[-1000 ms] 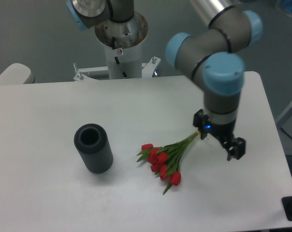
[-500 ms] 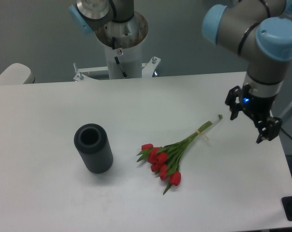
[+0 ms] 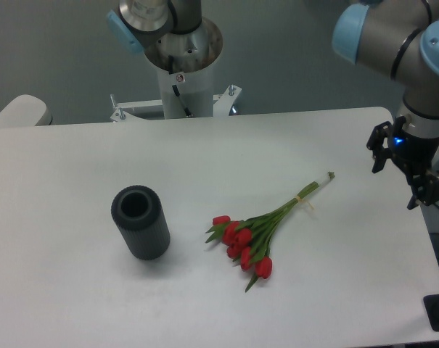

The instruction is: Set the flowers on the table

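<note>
The flowers, a bunch of red tulips with green leaves and long tied stems, lie flat on the white table, right of centre. Their blooms point to the lower left and the stem ends to the upper right. My gripper hangs near the table's right edge, well to the right of the stem tips and apart from them. Its two dark fingers stand apart with nothing between them, so it is open.
A dark ribbed cylinder stands upright left of the flowers, open end up. The arm's base column rises behind the table's far edge. The table's right edge runs just under my gripper.
My gripper has let go of the stems and moved away to the right and up. The flowers have stayed lying in the same spot on the table.
</note>
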Robot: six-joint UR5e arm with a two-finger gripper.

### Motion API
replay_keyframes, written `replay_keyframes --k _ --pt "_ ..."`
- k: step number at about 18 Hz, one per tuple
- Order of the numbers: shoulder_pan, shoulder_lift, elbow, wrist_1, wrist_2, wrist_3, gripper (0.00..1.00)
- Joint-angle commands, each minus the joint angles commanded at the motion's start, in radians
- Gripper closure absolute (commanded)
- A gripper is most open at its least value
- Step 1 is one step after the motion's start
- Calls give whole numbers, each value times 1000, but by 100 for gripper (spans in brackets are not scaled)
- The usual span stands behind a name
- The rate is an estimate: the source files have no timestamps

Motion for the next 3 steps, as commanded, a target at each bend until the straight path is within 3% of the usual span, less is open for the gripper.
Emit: replay_keyframes --k 3 --pt "-2 0 0 0 0 -2 0"
